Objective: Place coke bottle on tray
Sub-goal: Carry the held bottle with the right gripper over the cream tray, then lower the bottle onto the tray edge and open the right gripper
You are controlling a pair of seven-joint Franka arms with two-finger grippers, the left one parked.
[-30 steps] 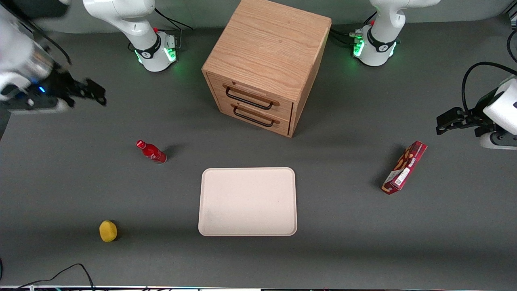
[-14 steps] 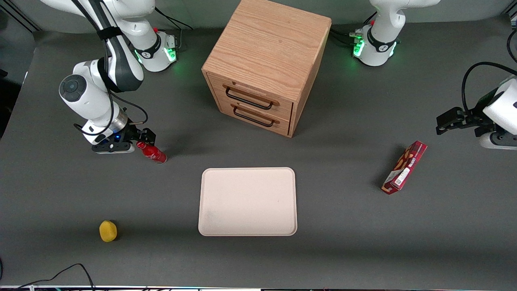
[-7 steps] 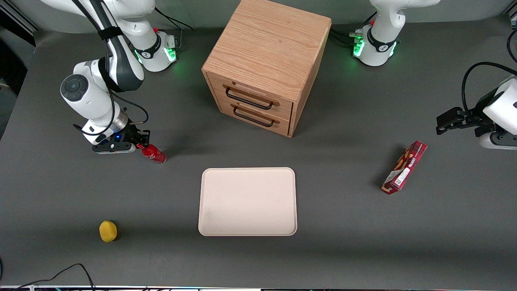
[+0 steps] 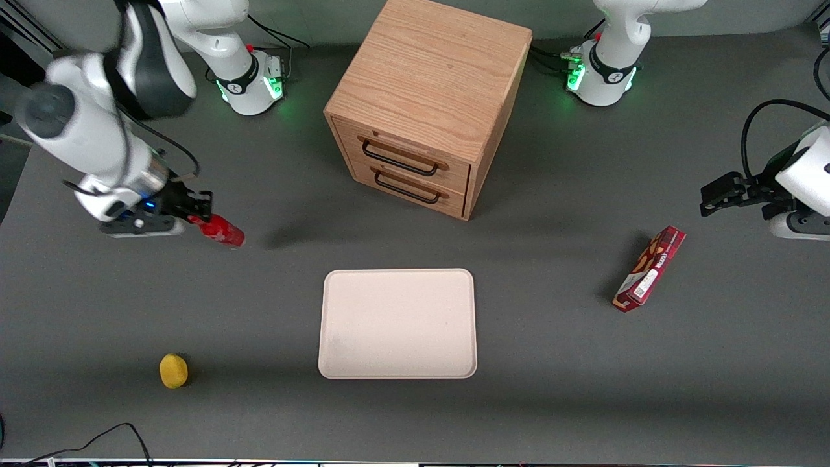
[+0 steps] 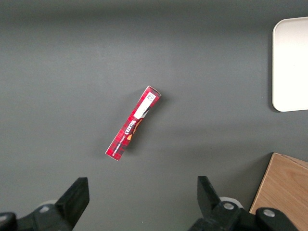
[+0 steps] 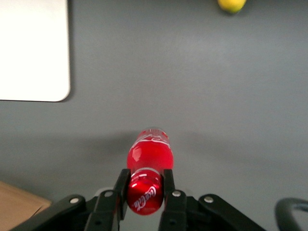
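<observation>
The small red coke bottle (image 4: 219, 232) hangs clear of the dark table, held by its capped end in my right gripper (image 4: 196, 215), toward the working arm's end of the table. In the right wrist view the two black fingers (image 6: 120, 191) clamp the red cap and neck of the coke bottle (image 6: 149, 156). The pale beige tray (image 4: 397, 323) lies flat, nearer the front camera than the wooden cabinet; its corner shows in the right wrist view (image 6: 33, 53). The bottle is apart from the tray.
A wooden two-drawer cabinet (image 4: 428, 104) stands farther from the camera than the tray. A yellow fruit (image 4: 173, 370) lies near the front edge at the working arm's end. A flat red snack box (image 4: 649, 268) lies toward the parked arm's end.
My gripper closed on the bottle's cap where it stood, then lifted it off the table and carried it a little toward the working arm's end.
</observation>
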